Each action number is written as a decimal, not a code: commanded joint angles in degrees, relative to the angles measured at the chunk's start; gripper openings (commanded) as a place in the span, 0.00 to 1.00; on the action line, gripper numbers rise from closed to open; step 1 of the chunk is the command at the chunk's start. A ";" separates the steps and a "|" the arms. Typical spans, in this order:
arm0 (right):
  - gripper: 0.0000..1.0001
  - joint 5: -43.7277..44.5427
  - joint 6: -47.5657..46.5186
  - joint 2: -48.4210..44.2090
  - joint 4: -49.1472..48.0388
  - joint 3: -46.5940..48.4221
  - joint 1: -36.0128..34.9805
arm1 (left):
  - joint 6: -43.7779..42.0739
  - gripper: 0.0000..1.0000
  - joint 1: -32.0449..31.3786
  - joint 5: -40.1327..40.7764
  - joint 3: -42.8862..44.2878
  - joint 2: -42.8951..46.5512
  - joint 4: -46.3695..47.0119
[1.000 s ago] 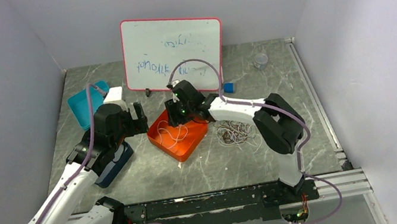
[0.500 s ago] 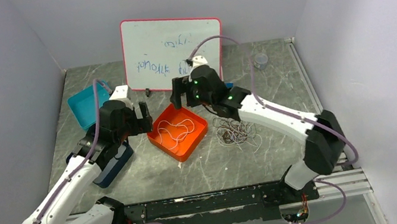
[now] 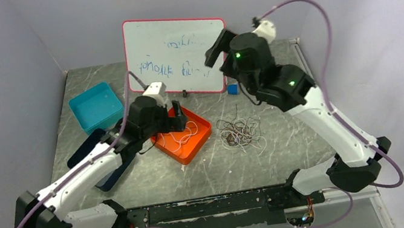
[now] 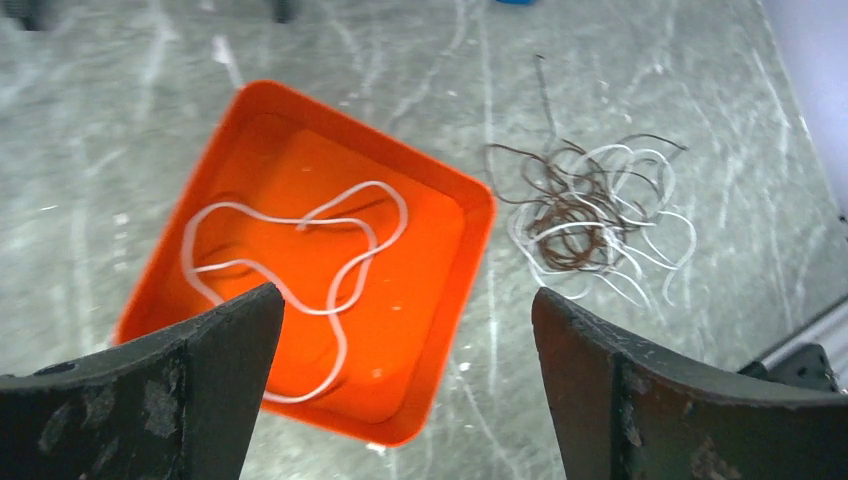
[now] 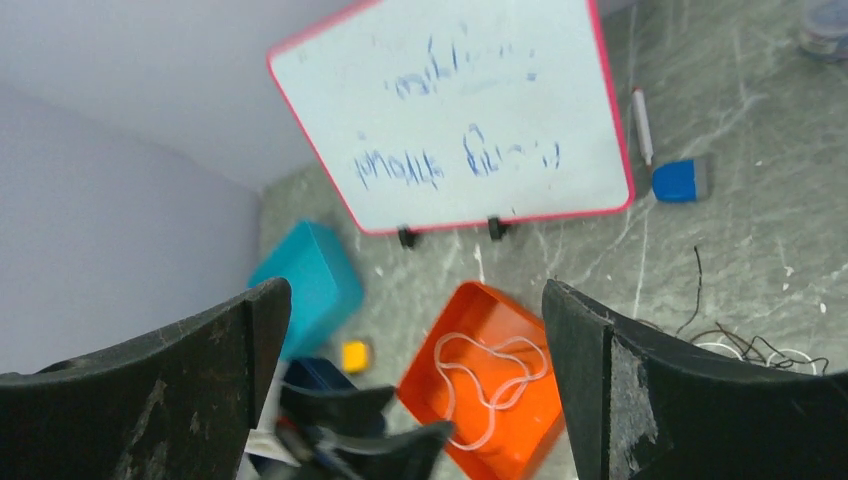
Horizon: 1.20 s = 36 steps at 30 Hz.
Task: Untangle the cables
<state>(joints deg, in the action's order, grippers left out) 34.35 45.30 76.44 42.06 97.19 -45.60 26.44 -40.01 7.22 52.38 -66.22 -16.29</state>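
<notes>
A tangle of thin white and dark brown cables (image 3: pixel 240 133) lies on the grey table right of an orange tray (image 3: pixel 185 158). One white cable (image 3: pixel 181 134) lies looped by itself inside the tray. My left gripper (image 3: pixel 175 115) is open and empty, well above the tray's left side. In the left wrist view its jaws (image 4: pixel 405 300) frame the tray (image 4: pixel 480 215), the white cable (image 4: pixel 300 222) and the tangle (image 4: pixel 590 205). My right gripper (image 3: pixel 217 50) is open and empty, raised high by the whiteboard. In the right wrist view (image 5: pixel 415 290) the tray (image 5: pixel 432 337) and its cable (image 5: pixel 490 341) lie far below.
A red-framed whiteboard (image 3: pixel 175 54) stands at the back. A teal tray (image 3: pixel 94 106) and a dark blue tray (image 3: pixel 92 153) sit at the left. A blue eraser (image 3: pixel 233 89) and a marker (image 5: pixel 642 125) lie near the board. A yellow block (image 5: pixel 355 355) is by the blue tray.
My right gripper let go of the white cable in the orange tray, then rose and swung back to the right. My left gripper moved right over the tray.
</notes>
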 commanded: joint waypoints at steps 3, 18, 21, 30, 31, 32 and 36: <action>1.00 10.10 16.56 2.48 24.32 17.77 -0.05 | 4.09 0.99 -5.46 -4.00 1.87 -6.87 11.81; 1.00 8.01 15.91 2.32 22.30 21.67 0.63 | 2.52 0.99 -11.96 -7.65 7.74 -18.98 17.36; 1.00 8.47 15.46 1.43 21.72 20.65 0.84 | 2.43 0.99 -12.55 -8.52 7.50 -19.44 17.85; 1.00 7.79 15.36 -1.49 19.32 18.51 0.87 | 0.76 0.95 -16.18 -10.19 8.58 -23.02 18.91; 1.00 7.16 15.07 -1.75 18.23 17.54 0.87 | 0.35 0.95 -16.51 -10.29 8.49 -23.59 19.14; 1.00 6.12 15.24 -1.44 18.01 17.13 0.87 | -0.02 0.93 -16.72 -10.56 8.45 -24.24 19.39; 1.00 8.06 16.71 0.23 21.62 18.38 0.87 | -2.76 0.86 -16.90 -12.02 9.06 -26.50 19.36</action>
<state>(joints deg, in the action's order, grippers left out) 41.15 60.60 75.57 62.70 115.33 -44.97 27.18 -56.45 -1.93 59.27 -90.83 0.73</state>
